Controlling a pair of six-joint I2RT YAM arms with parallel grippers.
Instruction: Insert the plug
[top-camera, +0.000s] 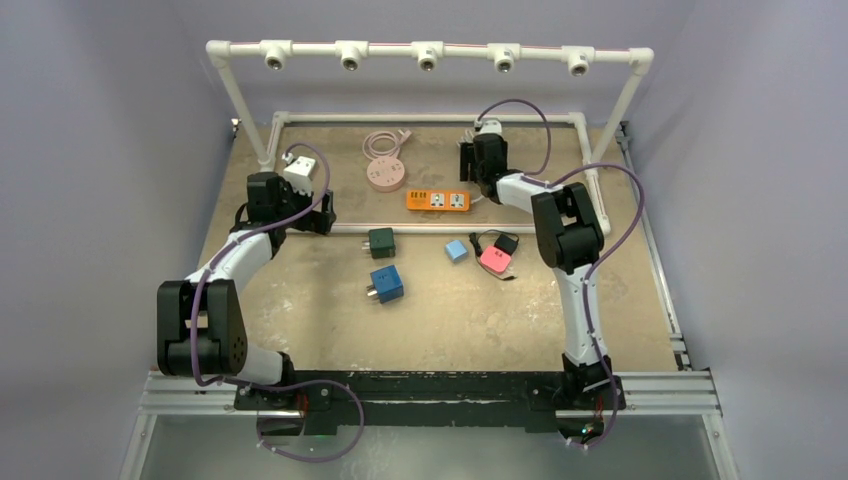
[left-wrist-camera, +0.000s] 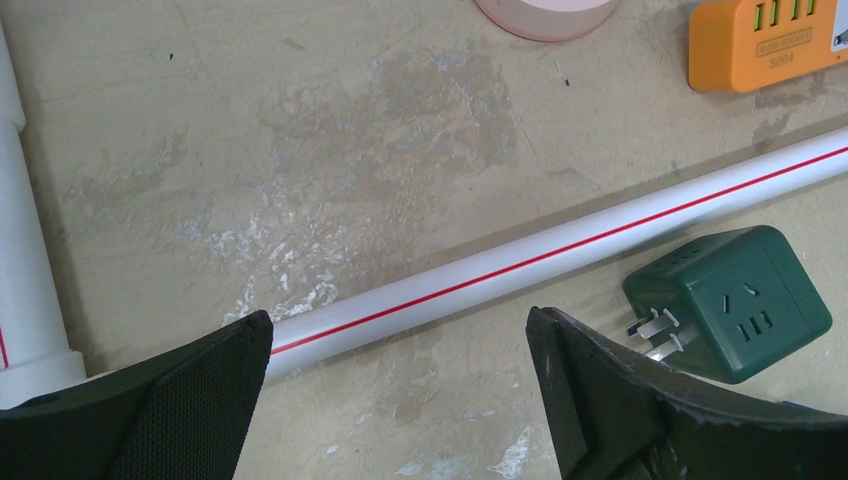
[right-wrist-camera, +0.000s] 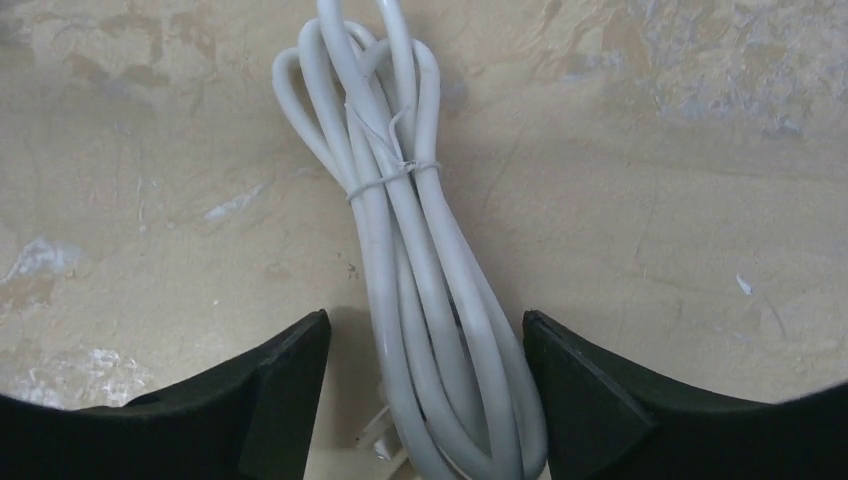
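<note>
Cable (right-wrist-camera: 420, 250), bundled and white, lies ungripped between the spread jaws of the right tool (right-wrist-camera: 423, 320). The left tool (left-wrist-camera: 400, 315) hangs released above a white pipe (left-wrist-camera: 560, 255), near a green cube plug (left-wrist-camera: 735, 300).

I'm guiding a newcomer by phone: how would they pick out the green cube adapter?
Find the white pipe lying across the middle of the table. Just on its near side, left of centre, sits the green cube adapter. It is dark green; the blue cube lies nearer the arms.
</note>
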